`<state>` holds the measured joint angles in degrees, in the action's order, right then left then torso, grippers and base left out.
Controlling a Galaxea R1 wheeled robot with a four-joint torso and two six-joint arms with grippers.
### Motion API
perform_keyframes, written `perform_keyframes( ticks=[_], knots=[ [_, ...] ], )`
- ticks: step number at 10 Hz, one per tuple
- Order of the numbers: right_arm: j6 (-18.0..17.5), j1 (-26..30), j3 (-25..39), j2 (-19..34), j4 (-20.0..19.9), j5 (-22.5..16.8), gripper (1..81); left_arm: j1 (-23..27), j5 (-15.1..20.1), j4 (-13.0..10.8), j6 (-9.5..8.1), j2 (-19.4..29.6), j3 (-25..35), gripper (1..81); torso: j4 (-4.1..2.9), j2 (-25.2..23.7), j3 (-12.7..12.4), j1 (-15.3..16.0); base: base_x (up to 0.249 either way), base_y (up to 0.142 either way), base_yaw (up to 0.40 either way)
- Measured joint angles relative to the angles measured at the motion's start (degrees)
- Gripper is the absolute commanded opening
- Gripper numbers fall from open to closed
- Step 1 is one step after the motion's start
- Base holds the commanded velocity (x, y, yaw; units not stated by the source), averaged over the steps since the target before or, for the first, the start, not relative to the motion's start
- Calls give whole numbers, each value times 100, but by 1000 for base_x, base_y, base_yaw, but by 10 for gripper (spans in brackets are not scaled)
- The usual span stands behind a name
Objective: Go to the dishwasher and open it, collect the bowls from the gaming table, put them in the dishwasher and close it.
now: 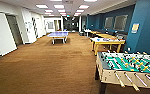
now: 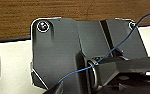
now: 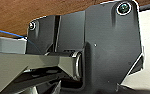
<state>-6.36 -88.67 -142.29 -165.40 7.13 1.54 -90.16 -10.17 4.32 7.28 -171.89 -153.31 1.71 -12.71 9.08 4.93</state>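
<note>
The gaming table [image 1: 129, 67] stands at the lower right of the head view, with a green field, rods of yellow and dark players and light wood sides. Its near handles point toward me. I cannot make out any bowls on it. The dishwasher is out of view. Both wrist views look past the robot's own dark plate onto brown carpet and a pale surface, and the fingers cannot be made out there.
Brown carpet [image 1: 48, 65] stretches ahead in a long room. A yellow-topped table [image 1: 107, 42] stands just beyond the gaming table by the blue wall [image 1: 143, 27]. A blue table-tennis table [image 1: 58, 35] stands mid-room. White doors [image 1: 1, 35] line the left wall.
</note>
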Motion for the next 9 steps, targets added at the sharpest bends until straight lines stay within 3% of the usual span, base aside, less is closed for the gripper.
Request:
perform_keyframes(
  ticks=[4, 7, 9],
  knots=[
    [0, -2, -35, 107, 0, -16, 811, -33, 17, 0, 2, -101, 37, 811, 0, 2, 2, -2, 138, 0, 0],
    [0, -11, 54, -105, 4, 2, 811, -52, 2, 12, 0, 89, -85, 811, 0, -4, -2, -13, 138, 0, 0],
    [0, 11, -35, 71, 4, -2, 811, -7, 6, 12, 0, -77, 20, 811, 0, -4, 0, -9, 137, 0, 0]
  ],
)
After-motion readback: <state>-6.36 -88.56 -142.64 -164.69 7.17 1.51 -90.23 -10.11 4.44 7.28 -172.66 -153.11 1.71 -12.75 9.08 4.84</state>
